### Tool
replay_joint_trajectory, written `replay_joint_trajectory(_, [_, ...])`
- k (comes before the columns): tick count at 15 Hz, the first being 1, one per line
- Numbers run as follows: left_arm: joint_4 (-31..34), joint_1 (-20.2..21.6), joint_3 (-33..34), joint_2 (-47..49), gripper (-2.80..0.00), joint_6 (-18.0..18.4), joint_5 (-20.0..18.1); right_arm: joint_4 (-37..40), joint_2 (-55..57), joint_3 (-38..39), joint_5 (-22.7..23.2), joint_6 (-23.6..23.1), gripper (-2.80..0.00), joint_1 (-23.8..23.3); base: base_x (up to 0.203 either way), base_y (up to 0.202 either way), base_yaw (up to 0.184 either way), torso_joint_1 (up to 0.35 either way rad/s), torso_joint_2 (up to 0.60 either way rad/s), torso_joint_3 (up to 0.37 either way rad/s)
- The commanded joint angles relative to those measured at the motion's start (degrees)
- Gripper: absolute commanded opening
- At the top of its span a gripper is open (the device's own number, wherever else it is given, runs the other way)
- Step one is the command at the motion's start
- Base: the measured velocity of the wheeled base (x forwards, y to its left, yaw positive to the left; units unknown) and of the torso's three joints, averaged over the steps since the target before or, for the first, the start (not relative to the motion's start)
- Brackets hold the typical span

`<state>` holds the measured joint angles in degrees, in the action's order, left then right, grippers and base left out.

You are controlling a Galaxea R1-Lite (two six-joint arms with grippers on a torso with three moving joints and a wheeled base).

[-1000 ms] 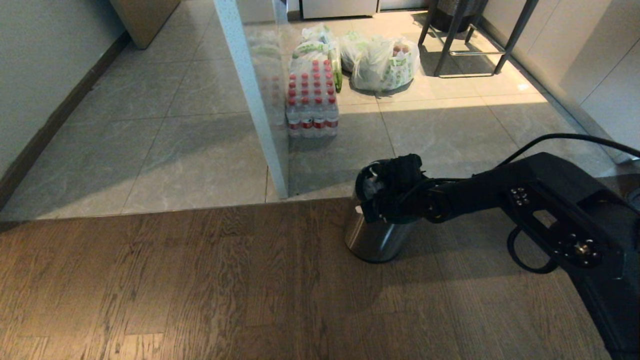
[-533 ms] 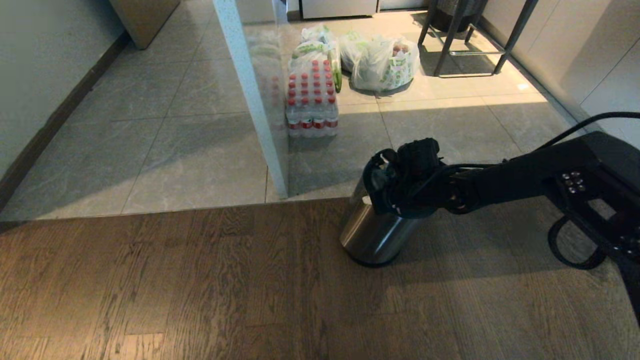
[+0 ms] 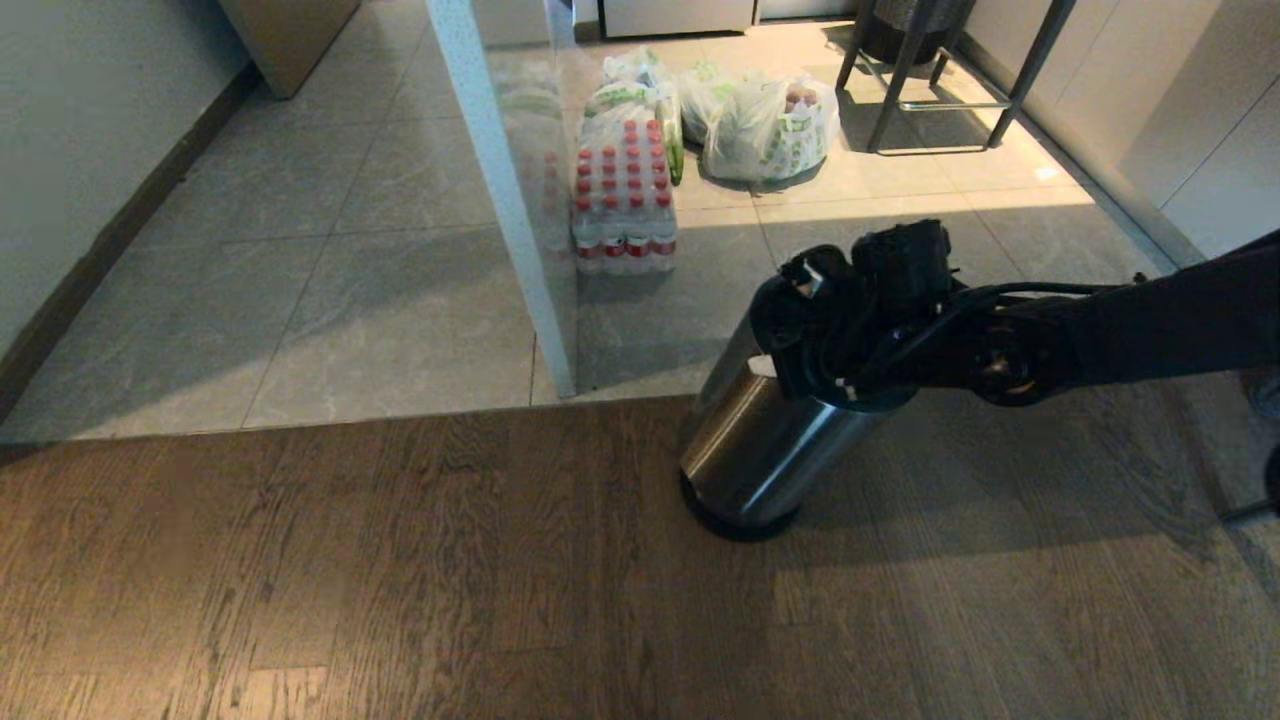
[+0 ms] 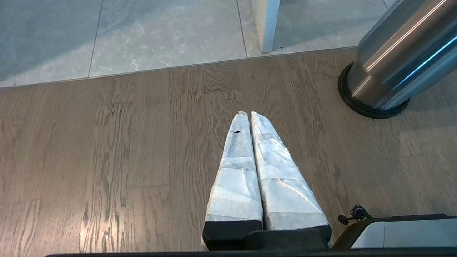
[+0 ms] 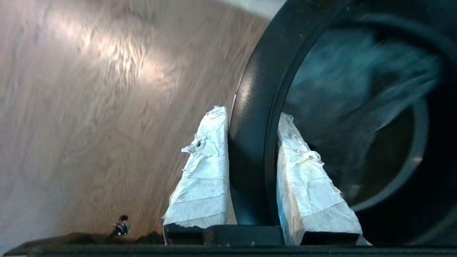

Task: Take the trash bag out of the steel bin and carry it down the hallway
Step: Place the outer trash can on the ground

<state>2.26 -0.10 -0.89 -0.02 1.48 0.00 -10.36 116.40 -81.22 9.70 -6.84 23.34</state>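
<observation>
A: Left side?
B: Left gripper (image 4: 248, 117) hangs over the wood floor (image 3: 400, 560), fingers pressed together, holding nothing.
A: The steel bin (image 3: 760, 440)?
B: On the wood at the tile edge, tilted, top leaning right.
A: Right side?
B: Right gripper (image 5: 251, 125) is clamped astride its black rim (image 5: 253, 107). Trash bag (image 5: 357, 89) remains inside.
</observation>
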Motion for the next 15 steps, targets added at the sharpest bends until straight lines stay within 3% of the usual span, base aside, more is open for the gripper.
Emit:
replay_joint_trajectory(1, [0.0,0.0,0.0,0.0,-2.8,0.0,0.0,-0.1,-5.2,1.4,0.1,-0.7,-2.8,0.1,0.0,0.0,0.0,0.0,0.0,0.0])
replay_joint_trajectory(5, [0.0,0.0,0.0,0.0,-2.8,0.0,0.0,2.4,-12.6,2.6,0.1,-2.3,-2.8,0.1,0.0,0.0,0.0,0.0,0.0,0.0])
replay_joint_trajectory(12, [0.0,0.0,-0.1,0.0,-2.8,0.0,0.0,15.8,-26.6,0.6,0.6,-1.8,-2.8,0.1,0.0,0.0,0.0,0.0,0.0,0.0])
replay_joint_trajectory(15, [0.0,0.0,0.0,0.0,-2.8,0.0,0.0,25.4,-32.8,-3.1,0.7,-2.3,-2.8,0.2,0.0,0.0,0.0,0.0,0.0,0.0])
